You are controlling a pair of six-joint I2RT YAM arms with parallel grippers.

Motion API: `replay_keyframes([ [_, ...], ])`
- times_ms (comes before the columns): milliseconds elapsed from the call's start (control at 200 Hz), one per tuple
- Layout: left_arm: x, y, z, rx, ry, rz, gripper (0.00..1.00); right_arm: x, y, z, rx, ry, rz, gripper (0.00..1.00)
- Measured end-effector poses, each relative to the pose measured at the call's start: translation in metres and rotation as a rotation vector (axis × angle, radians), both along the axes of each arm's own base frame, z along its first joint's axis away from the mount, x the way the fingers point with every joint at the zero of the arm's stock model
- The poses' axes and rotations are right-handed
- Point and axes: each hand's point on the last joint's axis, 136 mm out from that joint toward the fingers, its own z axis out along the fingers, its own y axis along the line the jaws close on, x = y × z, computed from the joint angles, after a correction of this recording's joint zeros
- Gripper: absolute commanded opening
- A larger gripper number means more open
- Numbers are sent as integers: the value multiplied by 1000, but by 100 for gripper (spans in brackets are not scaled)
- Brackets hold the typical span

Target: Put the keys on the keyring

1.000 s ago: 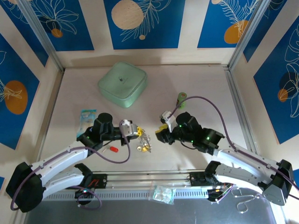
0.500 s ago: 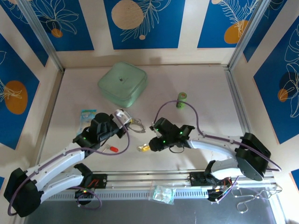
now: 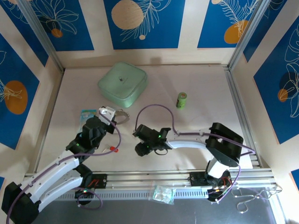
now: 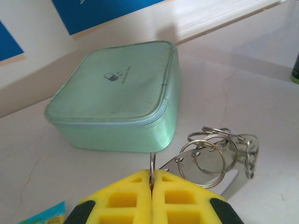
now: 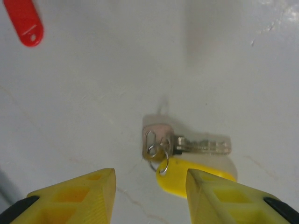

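Top view, 9 o'clock of table centre: left gripper [image 3: 108,113], pinched shut on keyring [image 3: 122,115], a bunch of thin silver metal split rings. Holds it near the pale green square zip case [image 3: 122,84], at 11 o'clock of centre.

Left wrist view: yellow pads [image 4: 126,200] pressed together, one thin ring clamped edge-on between them. Rest of the bunch, with a flat silver plate, at 2 o'clock of the pads. Cannot tell if it rests on the table.

Top view, 6 o'clock of centre: right gripper [image 3: 141,148], pointing down at the white table [image 3: 201,84].

Right wrist view: jaws part open, gripping nothing. Between the yellow fingers [image 5: 84,191] and just ahead of them: yellow-tagged key [image 5: 187,145], small, silver metal blade, oval yellow plastic tag on a tiny ring. Lies flat on the table, untouched, blade towards 3 o'clock. Red plastic tag [image 5: 25,21] at 10 o'clock of that key, well apart, its blade not made out. In top view it sits at 9 o'clock of the right gripper.

Small green cylinder [image 3: 181,100] at 2 o'clock of centre. Teal packet [image 3: 87,115] at 9 o'clock of the left gripper, just beside it.
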Motion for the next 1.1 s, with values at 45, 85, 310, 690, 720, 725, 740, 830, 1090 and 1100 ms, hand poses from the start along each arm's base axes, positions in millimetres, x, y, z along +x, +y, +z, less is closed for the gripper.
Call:
replay_keyframes([
  [45,1,2,0,-2,-4,12,0,2,1,-4,-17,-14,3,43],
  [85,1,4,0,0,-5,19,0,3,2,-8,-32,-24,8,42],
  [310,2,5,-1,3,-3,24,0,5,5,-19,-107,-80,25,34],
  [690,2,1,-3,41,-9,-8,0,-3,-44,-19,-241,-111,-41,18],
  [720,2,0,-4,50,-7,-17,0,-4,-49,-18,-247,-109,-53,18],
  [725,3,0,-5,51,-7,-18,0,-4,-49,-18,-247,-109,-53,18],
  [740,2,-1,-5,55,-6,-23,0,-4,-52,-18,-249,-107,-61,17],
  [830,1,-6,-8,78,-4,-60,0,-5,-63,-16,-252,-99,-87,12],
  [1090,-19,-44,-15,121,0,-337,0,-11,-83,-7,-213,-69,-140,7],
  [1100,-20,-46,-16,124,3,-353,0,-11,-83,-8,-214,-67,-142,7],
])
